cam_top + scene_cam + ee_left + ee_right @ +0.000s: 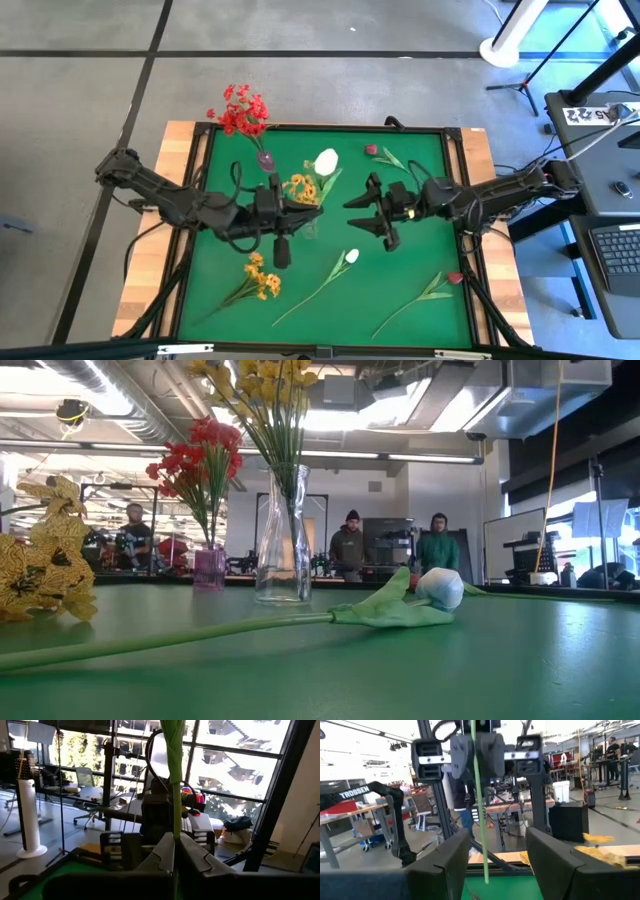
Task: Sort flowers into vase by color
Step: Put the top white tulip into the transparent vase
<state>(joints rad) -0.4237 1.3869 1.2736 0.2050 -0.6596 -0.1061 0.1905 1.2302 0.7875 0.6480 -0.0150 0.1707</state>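
Observation:
My left gripper (pixel 315 207) is above the middle of the green table (pixel 420 250), shut on the stem of a white tulip (pixel 326 160). Beside it is a clear glass vase (pixel 283 540) holding yellow flowers (pixel 300 187). A small pink vase (pixel 209 568) at the far left holds red flowers (pixel 240 110). My right gripper (pixel 355 215) faces the left one from the table's right and is open. In the right wrist view the tulip's stem (pixel 479 820) hangs ahead of its fingers (pixel 545 855), untouched. My left gripper pinches the tulip's thin green stem (pixel 176 820) between its two shut fingers. The fingers come level from the table's left and lie across the stem. The flower stands roughly upright and clear of the table, its cut end (pixel 485 880) hanging free below the fingers.
Loose flowers lie on the table: a yellow spray (pixel 258 278) near left, a second white tulip (pixel 345 260) near the middle, a dark pink tulip (pixel 452 280) near right and another (pixel 372 150) at the far side. People stand in the room beyond the table.

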